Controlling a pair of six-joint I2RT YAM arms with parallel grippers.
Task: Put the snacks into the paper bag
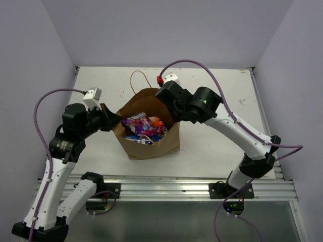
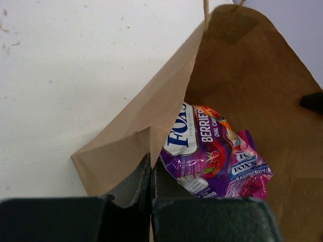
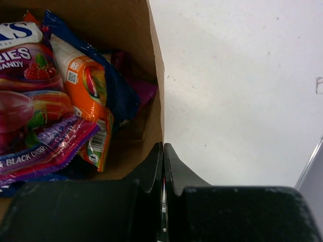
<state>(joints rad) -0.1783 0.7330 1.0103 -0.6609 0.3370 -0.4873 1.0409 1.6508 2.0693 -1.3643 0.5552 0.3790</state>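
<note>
The brown paper bag (image 1: 151,145) stands open at the table's middle. Several snacks lie inside it: a purple packet (image 1: 137,120), an orange one (image 1: 157,122) and a blue one (image 1: 137,137). My left gripper (image 1: 115,123) is shut on the bag's left rim, and my right gripper (image 1: 173,119) is shut on its right rim. In the left wrist view the gripper (image 2: 150,169) pinches the paper wall (image 2: 151,111) beside the purple packet (image 2: 199,151) and a pink-magenta packet (image 2: 251,174). In the right wrist view the gripper (image 3: 162,151) pinches the bag's edge (image 3: 155,75); an orange packet (image 3: 88,85), a dark blue one (image 3: 121,98) and a purple one (image 3: 30,60) lie inside.
A tan handle loop (image 1: 136,80) stands up from the bag's back rim. Lavender walls close in the back and both sides. A metal rail (image 1: 166,187) runs along the near edge.
</note>
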